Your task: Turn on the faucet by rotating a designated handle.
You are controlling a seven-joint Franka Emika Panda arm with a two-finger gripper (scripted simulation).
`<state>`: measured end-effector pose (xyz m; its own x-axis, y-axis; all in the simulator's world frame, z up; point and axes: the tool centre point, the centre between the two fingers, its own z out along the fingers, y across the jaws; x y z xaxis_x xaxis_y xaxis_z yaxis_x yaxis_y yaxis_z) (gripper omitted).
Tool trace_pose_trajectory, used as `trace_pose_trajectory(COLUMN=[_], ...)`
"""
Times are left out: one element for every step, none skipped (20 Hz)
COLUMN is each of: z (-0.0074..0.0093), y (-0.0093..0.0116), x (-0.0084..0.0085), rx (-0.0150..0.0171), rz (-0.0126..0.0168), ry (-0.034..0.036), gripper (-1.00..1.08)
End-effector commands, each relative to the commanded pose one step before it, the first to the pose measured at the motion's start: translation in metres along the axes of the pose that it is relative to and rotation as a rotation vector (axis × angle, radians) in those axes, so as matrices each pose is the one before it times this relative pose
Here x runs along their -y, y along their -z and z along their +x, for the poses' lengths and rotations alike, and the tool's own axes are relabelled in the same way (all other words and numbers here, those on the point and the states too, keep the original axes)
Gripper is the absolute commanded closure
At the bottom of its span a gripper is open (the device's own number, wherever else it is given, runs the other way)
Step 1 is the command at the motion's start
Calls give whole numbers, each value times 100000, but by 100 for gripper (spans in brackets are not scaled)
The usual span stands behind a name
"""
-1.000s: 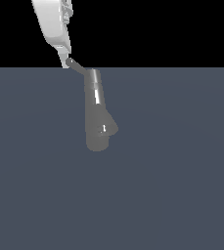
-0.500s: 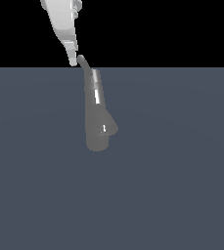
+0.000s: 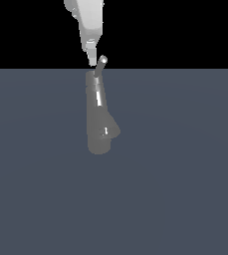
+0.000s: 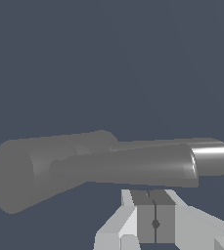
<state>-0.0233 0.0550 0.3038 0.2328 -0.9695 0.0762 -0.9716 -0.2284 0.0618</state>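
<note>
Claw (image 3: 92,63) first: from my remote seat I see its white body coming down out of the dark above the faucet (image 3: 98,117), its tip just beside the cap end, on the exterior view's left of the handle (image 3: 101,66). In the wrist view the 2 fingers (image 4: 144,217) sit pressed together with only a seam between them, so I read the claw as closed and gripping nothing.

Taking the faucet as my landmark and going left to right in the exterior view: the claw tip sits at the cap's left edge, then comes the handle, a thin rod rising from the cap and leaning toward the exterior view's right, its bright end just past the claw tip. I cannot tell whether tip and rod touch or stand a hair apart. Lower on the faucet, the stubby spout (image 3: 112,130) juts toward the exterior view's right, well away from the claw.

My judgement: the coming move turns on that side-by-side relation, since the rod lies to the right of the claw and a sideways push that way should swing it about the cap. Nothing else stands on the desk (image 3: 185,174) to block the sweep.
</note>
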Motion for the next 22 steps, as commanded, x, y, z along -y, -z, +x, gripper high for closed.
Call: trace_pose_trajectory(z=[3717, 680, 675, 0, -2835, 389, 386, 387, 379, 383, 374, 372, 373, 368, 366, 363, 357, 359, 353, 355, 349, 347], y=[-579, -45, -45, 0, 616, -154, -153, -153, -150, -151, -148, -147, -148, -145, -145, -144, -141, -142, -140, -140, -138, -137], x=[-475, -29, -26, 0, 484, 232, 231, 229, 228, 226, 225, 223, 222, 220, 219, 217, 216, 214, 213, 211, 210, 208], rx=[-135, -5, -4, 0, 228, -13, -12, -13, -11, -12, -11, -11, -11, -10, -10, -10, -9, -9, -9, -9, -8, -8], rz=[-909, -35, -35, 0, 1207, -52, -52, -54, -49, -54, -49, -49, -52, -49, -49, -49, -47, -49, -47, -49, -47, -47], ry=[-3484, -59, -59, 0, 3816, -161, -161, -167, -154, -167, -154, -154, -161, -154, -154, -154, -147, -154, -147, -154, -147, -147], gripper=[108, 108, 108, 108, 108, 108, 108, 108, 108, 108, 108, 108, 108, 108, 108, 108, 108, 108, 108, 108, 108, 108])
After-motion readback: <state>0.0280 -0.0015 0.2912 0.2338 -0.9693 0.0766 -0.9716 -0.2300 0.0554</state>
